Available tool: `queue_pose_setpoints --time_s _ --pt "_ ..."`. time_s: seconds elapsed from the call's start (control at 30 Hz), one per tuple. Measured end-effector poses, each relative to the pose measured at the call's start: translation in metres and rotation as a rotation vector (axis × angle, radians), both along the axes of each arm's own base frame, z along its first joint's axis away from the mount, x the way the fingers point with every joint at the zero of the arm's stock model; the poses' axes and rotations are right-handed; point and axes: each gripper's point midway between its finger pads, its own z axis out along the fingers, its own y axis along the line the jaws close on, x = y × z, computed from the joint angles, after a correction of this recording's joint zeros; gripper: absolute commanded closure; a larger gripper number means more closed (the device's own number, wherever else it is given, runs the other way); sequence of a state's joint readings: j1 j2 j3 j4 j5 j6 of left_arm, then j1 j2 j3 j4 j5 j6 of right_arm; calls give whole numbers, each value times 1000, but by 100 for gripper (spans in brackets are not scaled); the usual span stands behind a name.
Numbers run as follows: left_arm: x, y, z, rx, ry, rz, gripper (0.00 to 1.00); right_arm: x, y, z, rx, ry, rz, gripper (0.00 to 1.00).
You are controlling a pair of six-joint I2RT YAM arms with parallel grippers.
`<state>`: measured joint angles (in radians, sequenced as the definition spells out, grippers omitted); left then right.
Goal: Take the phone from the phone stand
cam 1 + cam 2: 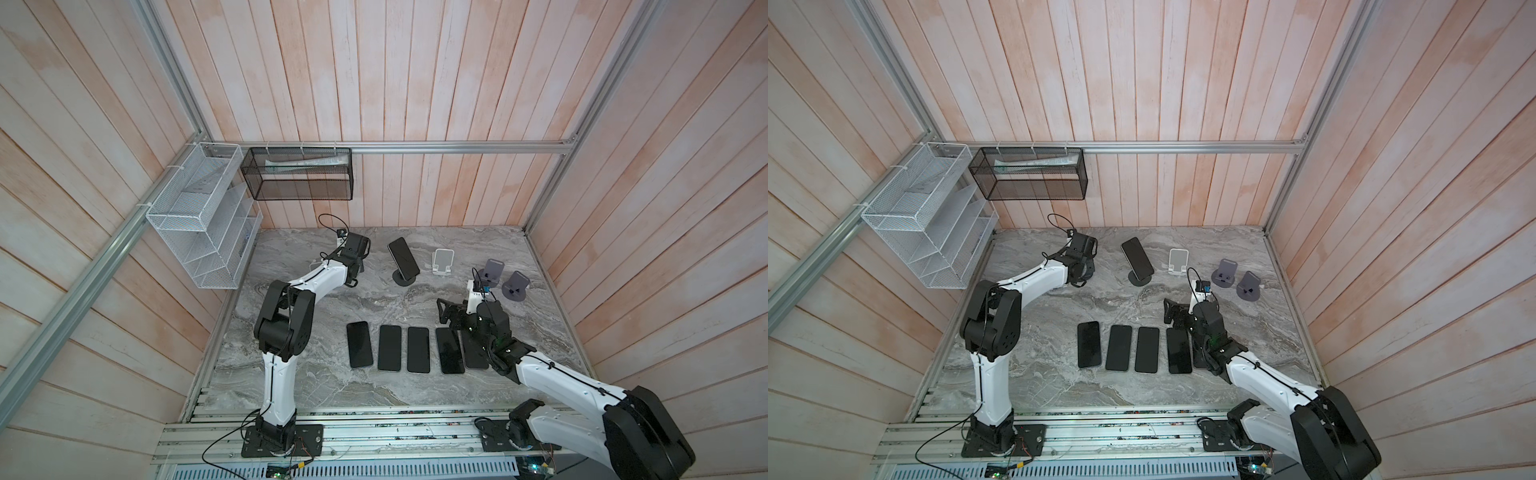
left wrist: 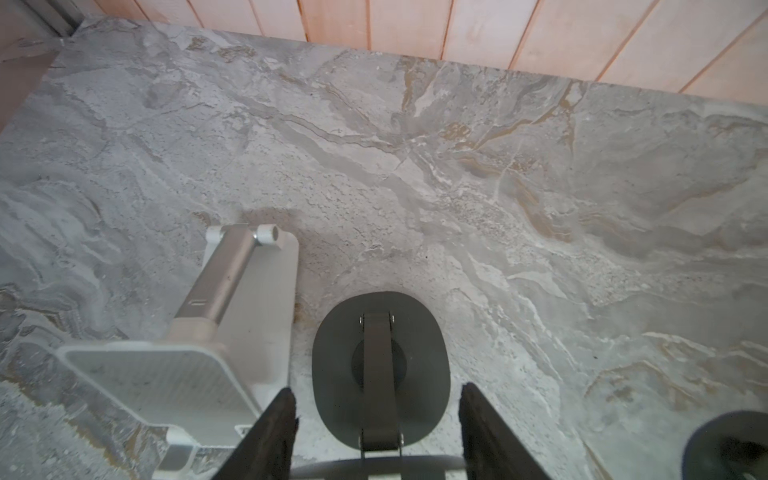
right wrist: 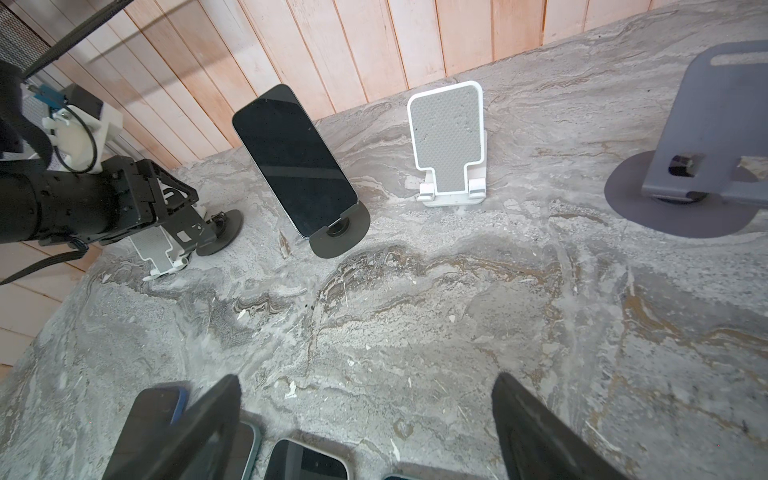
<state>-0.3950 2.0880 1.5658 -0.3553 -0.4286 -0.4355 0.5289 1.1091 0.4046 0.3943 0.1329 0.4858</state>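
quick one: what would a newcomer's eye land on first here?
Likely the one phone propped on the dark round stand at the back middle of the table, with five phones lying flat in a row at the front. Then the arms: the right gripper hangs open by the row's right end, and the left gripper at the back left seems to grip a second dark stand.

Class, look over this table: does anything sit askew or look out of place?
The phone on the round black stand sits twisted, leaning diagonally off-centre over its base; the flat phones lie side by side.
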Motion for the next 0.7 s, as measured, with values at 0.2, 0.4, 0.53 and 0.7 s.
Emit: queue_pose_setpoints --time_s 0.2,0.4,0.53,0.7 --pt "8 -6 -2 7 13 -12 26 0 0 -2 -3 6 0 5" --pt "15 -10 12 19 27 -15 6 0 0 -7 -17 15 3 5" --pt "12 -18 35 32 15 -31 3 1 0 -6 -31 9 3 9" --pt "-23 -34 105 43 -113 -64 3 2 -1 -5 -53 -2 8 27"
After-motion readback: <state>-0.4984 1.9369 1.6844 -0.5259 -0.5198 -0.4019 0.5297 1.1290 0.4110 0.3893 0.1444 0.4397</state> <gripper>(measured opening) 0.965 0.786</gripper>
